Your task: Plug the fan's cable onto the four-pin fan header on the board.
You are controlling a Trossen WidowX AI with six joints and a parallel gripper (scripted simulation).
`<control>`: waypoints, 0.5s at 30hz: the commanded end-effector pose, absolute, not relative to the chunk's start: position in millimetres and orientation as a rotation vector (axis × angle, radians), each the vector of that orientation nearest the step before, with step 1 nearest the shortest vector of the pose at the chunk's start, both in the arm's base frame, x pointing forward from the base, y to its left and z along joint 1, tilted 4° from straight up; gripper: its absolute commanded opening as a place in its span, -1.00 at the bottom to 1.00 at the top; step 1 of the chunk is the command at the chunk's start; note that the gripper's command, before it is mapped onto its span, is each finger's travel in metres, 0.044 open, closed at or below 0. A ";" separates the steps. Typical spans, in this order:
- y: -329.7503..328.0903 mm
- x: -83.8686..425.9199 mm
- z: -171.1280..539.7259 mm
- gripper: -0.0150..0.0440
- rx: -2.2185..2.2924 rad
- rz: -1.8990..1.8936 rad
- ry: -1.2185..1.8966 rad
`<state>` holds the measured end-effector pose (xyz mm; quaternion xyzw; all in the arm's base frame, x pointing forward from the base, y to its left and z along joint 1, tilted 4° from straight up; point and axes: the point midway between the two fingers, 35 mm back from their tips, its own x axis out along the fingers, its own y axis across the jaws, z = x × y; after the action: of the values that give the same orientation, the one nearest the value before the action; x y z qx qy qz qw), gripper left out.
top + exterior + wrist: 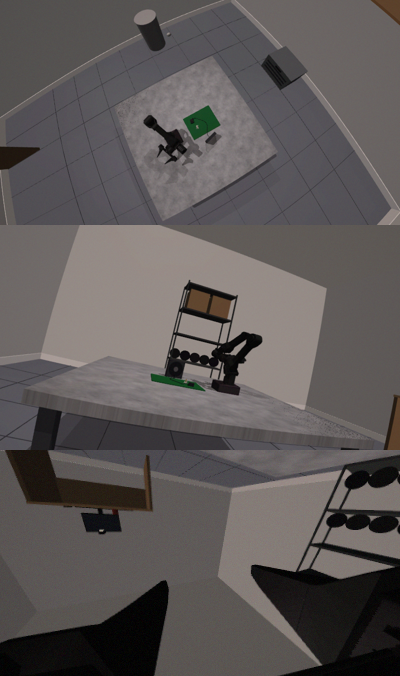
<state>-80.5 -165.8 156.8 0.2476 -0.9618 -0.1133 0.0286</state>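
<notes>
The green board (207, 111) (159, 379) lies on the table. The small white header (197, 127) (185, 381) stands on it. A small black block at the cable's end, apparently the plug (192, 121) (191, 384), rests on the board beside the header, apart from it. The thin black cable (207, 127) curves over the board to the dark fan (210, 138) (175, 369), which stands upright just off the board's edge. My gripper (161, 160) (210, 577) is open and empty, raised and pointing away from the board. The header's pins are too small to make out.
The arm's base (176, 135) (225, 387) stands on the grey table (238, 156) (111, 392), a short way from the board. Off the table are a shelf rack (201, 314), a grey cylinder (152, 33) and a dark case (288, 62).
</notes>
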 end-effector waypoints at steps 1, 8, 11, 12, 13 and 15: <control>-165.8 -80.5 156.8 0.95 0.764 -0.350 -2.968; -183.6 -53.6 151.3 0.64 0.998 -0.317 -3.002; -198.4 -15.8 144.0 0.38 1.276 -0.302 -3.029; -201.4 -2.3 141.4 0.29 1.367 -0.303 -3.034; -203.4 11.6 138.8 0.22 1.457 -0.308 -3.038; -204.2 40.1 133.5 0.22 1.632 -0.330 -3.041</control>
<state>6.6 -202.8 140.0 0.4210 -0.8956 -0.0902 -0.1115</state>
